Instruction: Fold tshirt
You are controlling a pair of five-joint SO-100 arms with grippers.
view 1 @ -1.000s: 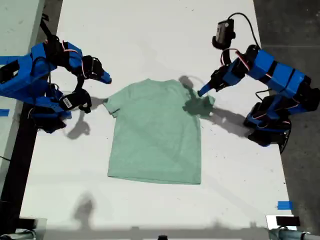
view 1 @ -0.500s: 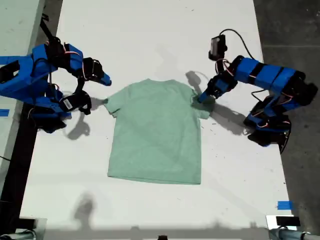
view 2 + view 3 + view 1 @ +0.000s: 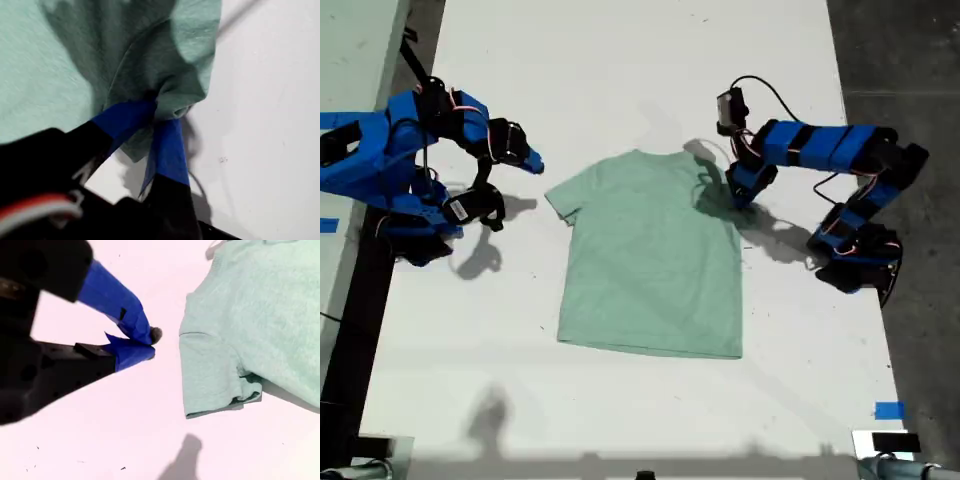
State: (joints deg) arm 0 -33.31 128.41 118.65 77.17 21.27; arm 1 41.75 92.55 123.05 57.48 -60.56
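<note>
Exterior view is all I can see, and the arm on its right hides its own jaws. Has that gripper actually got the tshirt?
Observer: Yes. The first wrist view shows my first gripper shut on the tshirt, with the bunched sleeve pinched between both blue fingers.
Operator: And the other arm, is anything in its jaws?
Observer: No. In the second wrist view my second gripper is shut on nothing. It sits apart from the other sleeve, over the bare table.
</note>
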